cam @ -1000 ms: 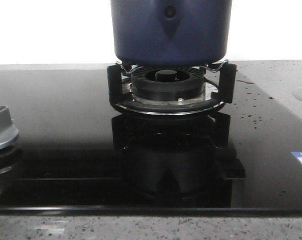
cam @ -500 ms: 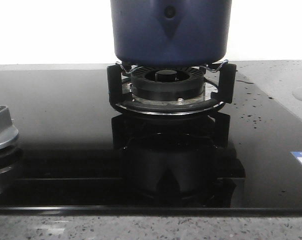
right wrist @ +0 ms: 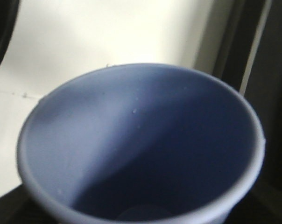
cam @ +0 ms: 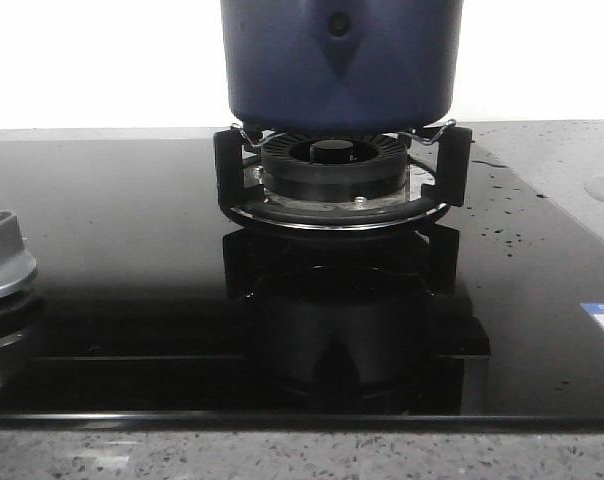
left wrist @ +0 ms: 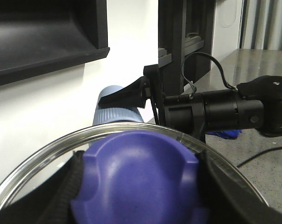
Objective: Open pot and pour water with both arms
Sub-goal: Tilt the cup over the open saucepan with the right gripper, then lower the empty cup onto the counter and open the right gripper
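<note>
Nearest in the front view, the silver control knob [cam: 2,262] sits at the left edge of the glossy black hob [cam: 112,250]. Behind it the burner [cam: 332,165] carries the dark navy pot [cam: 342,60], seated squarely on the black pan support [cam: 460,165]. The pot's rim is cut off by the top of the view. A few water droplets [cam: 602,187] lie on the hob to the right.

Over the last second nothing here has shifted: pot, burner and droplets match the earlier pictures. My judgement is that whatever is happening takes place above this camera's view, and that the pot stands steady enough for pouring.

In the left wrist view, the left gripper [left wrist: 136,186] is closed on the purple-blue handle of the glass lid [left wrist: 33,172]. Its black pads [left wrist: 66,196] press in from both sides. The lid hangs in the air in front of a white wall [left wrist: 47,102], so the opening step looks done.

Beyond it, the right gripper [left wrist: 131,91] clasps the top of the pale blue cup [left wrist: 115,114]; its fingers look closed on it, though that end is small and partly hidden. The right wrist view shows only the cup's interior, which is too blurred to tell whether any water is left. Pouring may be under way or finished.
</note>
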